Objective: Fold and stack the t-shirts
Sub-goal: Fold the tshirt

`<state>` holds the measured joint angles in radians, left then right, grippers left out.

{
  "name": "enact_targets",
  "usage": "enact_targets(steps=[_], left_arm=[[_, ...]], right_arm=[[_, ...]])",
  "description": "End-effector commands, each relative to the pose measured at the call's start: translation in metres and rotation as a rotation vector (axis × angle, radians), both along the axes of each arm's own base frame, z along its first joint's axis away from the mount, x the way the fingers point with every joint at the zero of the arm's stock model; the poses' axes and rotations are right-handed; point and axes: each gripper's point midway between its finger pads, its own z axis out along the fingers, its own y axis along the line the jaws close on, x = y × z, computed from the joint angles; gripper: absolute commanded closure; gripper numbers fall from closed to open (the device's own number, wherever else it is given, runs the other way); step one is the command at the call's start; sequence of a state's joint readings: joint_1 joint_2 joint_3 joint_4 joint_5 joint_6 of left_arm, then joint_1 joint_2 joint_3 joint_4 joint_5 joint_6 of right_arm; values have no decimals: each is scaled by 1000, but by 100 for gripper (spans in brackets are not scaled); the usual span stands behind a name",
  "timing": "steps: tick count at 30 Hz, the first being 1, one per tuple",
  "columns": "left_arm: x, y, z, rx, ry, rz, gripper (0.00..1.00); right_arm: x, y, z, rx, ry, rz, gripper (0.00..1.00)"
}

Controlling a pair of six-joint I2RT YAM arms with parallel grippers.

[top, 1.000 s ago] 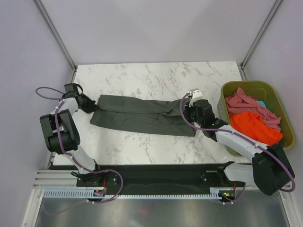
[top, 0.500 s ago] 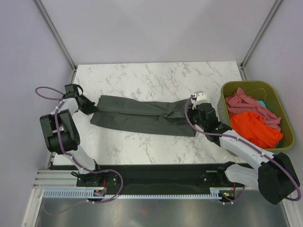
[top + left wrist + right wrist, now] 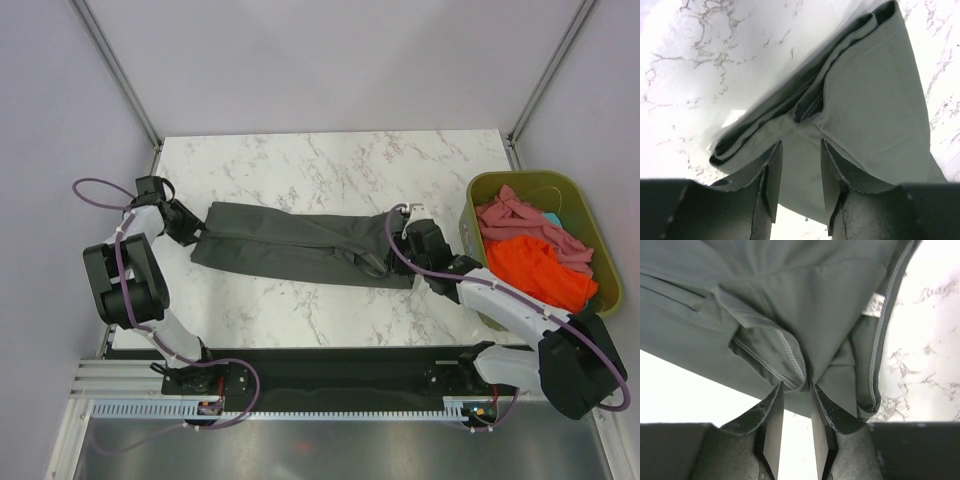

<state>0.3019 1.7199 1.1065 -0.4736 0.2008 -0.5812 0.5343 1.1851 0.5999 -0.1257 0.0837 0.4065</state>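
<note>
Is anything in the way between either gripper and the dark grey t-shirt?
Nothing visible. The left gripper sits at the left end of the dark grey t-shirt, the right gripper at its right end.

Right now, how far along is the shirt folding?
Done: the grey shirt lies folded into a long band. In hand: nothing; the left gripper and right gripper each sit at one end, open fingers just above the cloth. Remaining: the cross folds, plus the orange shirt and pink shirt, loose in the bin.
</note>
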Motion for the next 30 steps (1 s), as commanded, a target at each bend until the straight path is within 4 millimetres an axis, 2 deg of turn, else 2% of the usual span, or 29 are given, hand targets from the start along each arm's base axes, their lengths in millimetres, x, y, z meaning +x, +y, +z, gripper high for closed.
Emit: enact_targets(steps=[1, 4, 5, 6, 7, 8, 11, 14, 19, 20, 21, 23, 30], left_arm=[[10, 13, 45, 96, -104, -17, 56], [14, -1, 49, 47, -125, -38, 55], [17, -5, 50, 33, -132, -55, 55], [23, -12, 55, 8, -150, -84, 55], [28, -20, 50, -8, -140, -109, 55], [35, -23, 54, -15, -155, -123, 55], [50, -28, 44, -59, -139, -135, 55], [63, -25, 27, -69, -108, -134, 55], [84, -31, 14, -135, -103, -157, 55], [89, -29, 16, -132, -112, -158, 55], [91, -29, 6, -139, -94, -158, 55], [98, -28, 3, -138, -94, -155, 55], [91, -19, -29, -106, -13, -109, 56]], right_arm=[[14, 16, 25, 42, 2, 2, 64], [33, 14, 28, -10, -23, -21, 64], [40, 12, 18, -49, -8, -39, 64], [48, 10, 17, -77, -23, -50, 64], [60, 14, 13, -98, -16, -51, 64], [67, 16, 12, -111, -18, -52, 65], [94, 15, 7, -151, -10, -110, 66], [118, -2, 10, -155, -5, -237, 62], [149, -30, 7, -99, 41, -347, 56], [153, -33, 5, -93, 50, -351, 56], [156, -35, 3, -88, 58, -353, 55], [165, -41, -3, -80, 74, -365, 55], [180, -41, -22, -49, 107, -358, 55]])
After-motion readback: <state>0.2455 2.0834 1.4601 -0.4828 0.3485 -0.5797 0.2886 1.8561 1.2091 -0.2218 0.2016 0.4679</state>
